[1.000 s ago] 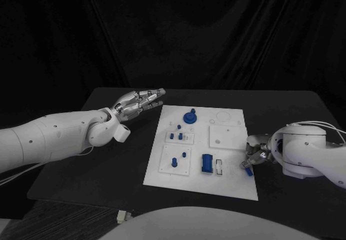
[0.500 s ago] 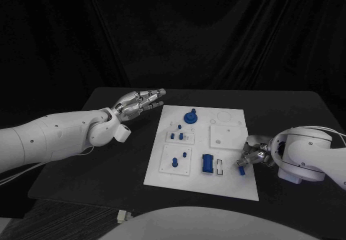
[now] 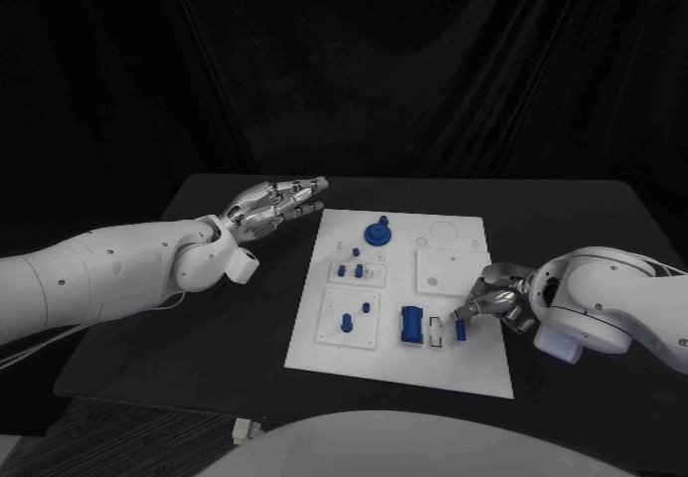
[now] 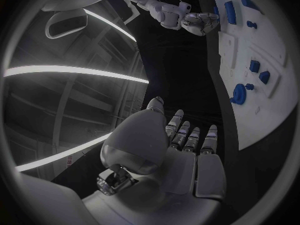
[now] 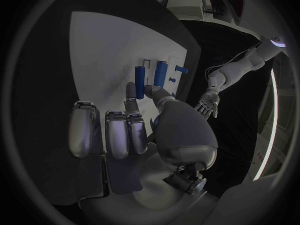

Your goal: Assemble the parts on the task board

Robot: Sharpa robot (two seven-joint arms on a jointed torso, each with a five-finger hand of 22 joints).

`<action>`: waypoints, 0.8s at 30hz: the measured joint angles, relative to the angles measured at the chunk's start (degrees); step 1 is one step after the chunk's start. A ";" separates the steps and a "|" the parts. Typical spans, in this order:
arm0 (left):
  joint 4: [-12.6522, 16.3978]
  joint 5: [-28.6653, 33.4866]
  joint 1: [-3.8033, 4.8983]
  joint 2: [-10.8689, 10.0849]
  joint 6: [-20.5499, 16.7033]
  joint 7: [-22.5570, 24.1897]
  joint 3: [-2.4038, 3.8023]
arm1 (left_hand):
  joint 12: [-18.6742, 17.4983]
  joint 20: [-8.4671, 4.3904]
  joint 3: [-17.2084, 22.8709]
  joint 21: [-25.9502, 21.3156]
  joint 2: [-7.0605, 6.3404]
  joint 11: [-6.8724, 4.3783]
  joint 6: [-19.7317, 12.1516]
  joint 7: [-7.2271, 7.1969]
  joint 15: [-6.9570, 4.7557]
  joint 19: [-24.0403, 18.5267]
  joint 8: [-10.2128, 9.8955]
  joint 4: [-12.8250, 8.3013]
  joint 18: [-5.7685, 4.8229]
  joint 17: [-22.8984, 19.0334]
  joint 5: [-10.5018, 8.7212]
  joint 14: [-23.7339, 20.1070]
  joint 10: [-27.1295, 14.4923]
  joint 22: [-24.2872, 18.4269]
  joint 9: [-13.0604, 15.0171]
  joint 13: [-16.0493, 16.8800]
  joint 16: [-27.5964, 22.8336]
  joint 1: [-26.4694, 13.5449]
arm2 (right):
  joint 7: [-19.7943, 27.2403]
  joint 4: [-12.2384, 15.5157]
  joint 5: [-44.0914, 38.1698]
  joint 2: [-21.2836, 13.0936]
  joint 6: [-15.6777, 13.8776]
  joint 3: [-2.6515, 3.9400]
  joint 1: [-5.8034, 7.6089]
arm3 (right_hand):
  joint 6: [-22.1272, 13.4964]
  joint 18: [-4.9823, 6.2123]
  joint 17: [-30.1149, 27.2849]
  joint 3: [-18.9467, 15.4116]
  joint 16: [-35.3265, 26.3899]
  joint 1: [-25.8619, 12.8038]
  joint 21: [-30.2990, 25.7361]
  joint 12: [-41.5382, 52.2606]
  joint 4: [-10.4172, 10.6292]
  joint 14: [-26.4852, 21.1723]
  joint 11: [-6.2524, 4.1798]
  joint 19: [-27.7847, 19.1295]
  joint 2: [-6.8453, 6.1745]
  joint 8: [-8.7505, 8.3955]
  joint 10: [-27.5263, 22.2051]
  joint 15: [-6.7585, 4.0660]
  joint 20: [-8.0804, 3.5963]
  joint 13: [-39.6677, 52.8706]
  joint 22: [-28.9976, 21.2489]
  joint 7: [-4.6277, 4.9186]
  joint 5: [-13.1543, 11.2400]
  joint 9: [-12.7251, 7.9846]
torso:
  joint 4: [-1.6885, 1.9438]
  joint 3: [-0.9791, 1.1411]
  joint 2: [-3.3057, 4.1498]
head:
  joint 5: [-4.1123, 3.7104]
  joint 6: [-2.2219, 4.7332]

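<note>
worktop [image 3: 574,214] carries the white task board [image 3: 451,373] at its centre. left robot hand [image 3: 275,206] hovers empty at the board's ten o'clock, fingers apart. right robot hand [image 3: 495,301] pinches a small blue part [image 3: 461,329] over the board's four o'clock edge, beside the blue block [image 3: 412,325]. insertion step looks underway; next move likely calls for lining the part up with its slot and pressing down

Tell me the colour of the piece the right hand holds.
Blue part, clearest in the right wrist view.
</note>
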 measured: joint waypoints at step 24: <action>-0.08 0.00 -0.11 0.22 0.43 -0.07 0.00 | 0.00 0.00 -0.01 0.00 0.00 0.00 0.00 0.00 0.00 0.00 0.00 0.00 0.00 0.00 0.00 0.00 0.00 -0.01 -0.01 0.04 0.00 0.00 | 0.03 -2.76 6.69 3.45 -0.43 -0.02 -0.83 | -0.78 0.00 0.00 2.96 0.00 -1.80 0.00 0.00 -1.99 0.01 -0.21 0.00 -0.01 1.00 0.21 0.02 0.00 0.00 -0.02 -0.31 -3.82 0.77 | -0.01 0.00 0.01 | -0.12 0.00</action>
